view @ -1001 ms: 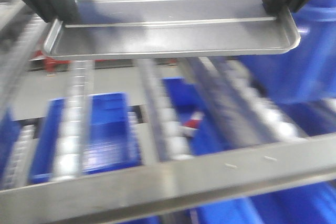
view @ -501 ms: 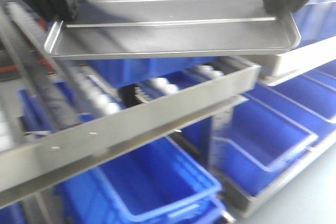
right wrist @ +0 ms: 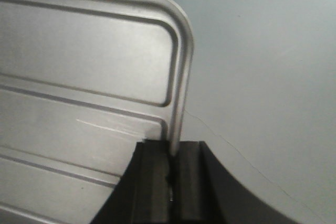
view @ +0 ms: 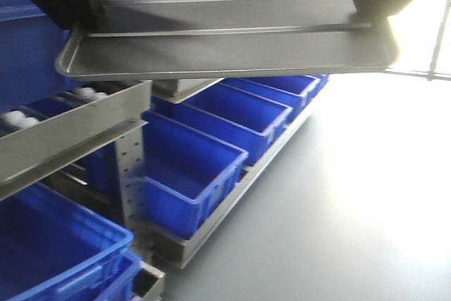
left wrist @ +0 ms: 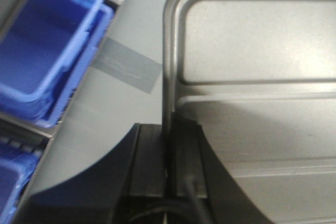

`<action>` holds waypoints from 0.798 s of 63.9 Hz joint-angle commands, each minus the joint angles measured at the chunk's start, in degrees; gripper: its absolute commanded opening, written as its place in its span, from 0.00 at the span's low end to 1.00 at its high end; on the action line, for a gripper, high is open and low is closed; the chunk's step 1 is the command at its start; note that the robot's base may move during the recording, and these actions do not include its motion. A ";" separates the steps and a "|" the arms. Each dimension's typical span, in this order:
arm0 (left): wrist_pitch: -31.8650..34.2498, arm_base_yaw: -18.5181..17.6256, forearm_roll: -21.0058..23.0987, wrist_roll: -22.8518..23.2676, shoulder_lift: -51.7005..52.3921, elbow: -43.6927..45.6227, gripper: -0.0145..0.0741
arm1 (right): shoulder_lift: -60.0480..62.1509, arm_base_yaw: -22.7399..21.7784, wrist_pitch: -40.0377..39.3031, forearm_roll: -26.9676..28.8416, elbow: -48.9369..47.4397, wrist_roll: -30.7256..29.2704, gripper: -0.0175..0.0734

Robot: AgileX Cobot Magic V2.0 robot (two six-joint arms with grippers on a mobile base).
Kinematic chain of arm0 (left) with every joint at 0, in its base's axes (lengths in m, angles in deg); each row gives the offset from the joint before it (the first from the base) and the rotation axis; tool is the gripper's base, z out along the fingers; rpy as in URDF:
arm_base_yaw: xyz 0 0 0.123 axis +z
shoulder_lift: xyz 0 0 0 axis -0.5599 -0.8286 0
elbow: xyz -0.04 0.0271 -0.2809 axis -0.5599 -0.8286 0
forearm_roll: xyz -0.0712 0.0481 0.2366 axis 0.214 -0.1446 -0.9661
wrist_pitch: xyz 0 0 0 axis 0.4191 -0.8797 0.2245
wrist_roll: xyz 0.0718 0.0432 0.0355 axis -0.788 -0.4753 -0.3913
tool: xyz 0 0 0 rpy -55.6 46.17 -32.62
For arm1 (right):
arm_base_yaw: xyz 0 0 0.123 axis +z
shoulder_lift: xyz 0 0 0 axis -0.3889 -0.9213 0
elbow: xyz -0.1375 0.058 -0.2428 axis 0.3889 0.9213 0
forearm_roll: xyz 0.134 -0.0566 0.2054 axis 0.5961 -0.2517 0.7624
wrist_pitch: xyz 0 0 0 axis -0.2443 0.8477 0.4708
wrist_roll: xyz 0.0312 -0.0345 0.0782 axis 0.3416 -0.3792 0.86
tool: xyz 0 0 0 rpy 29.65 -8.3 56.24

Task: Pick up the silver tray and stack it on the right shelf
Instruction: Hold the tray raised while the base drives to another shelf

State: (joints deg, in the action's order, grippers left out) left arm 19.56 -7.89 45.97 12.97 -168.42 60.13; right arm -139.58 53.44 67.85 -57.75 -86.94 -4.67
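Left fingers (left wrist: 149, 161): closed to a narrow slit, pinching the silver tray (view: 225, 58) by the rim at one short end. Right fingers (right wrist: 155, 182): likewise clamped on the opposite rim. Tray: held roughly level in the air, above blue bins (view: 204, 153) and grey floor (view: 338, 209).

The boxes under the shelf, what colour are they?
Bright blue. The boxes show best in the front-facing view.

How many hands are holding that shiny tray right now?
2. The left hand pinches the left rim of the silver tray; the right hand pinches its right rim. No other hand shows.
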 commanded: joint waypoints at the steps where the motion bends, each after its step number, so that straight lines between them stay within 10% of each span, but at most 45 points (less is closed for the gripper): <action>1: 0.97 -0.18 -3.30 -0.02 2.15 1.86 0.06 | 1.86 -0.14 -0.58 -2.97 -2.00 -1.16 0.26; 51: 0.97 -0.18 -3.20 -0.02 2.15 1.86 0.06 | 1.86 -0.14 -0.36 -2.97 -2.00 -1.16 0.26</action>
State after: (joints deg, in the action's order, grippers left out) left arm 19.56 -7.89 45.97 12.97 -168.42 60.13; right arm -139.58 53.44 68.15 -57.75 -86.94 -4.67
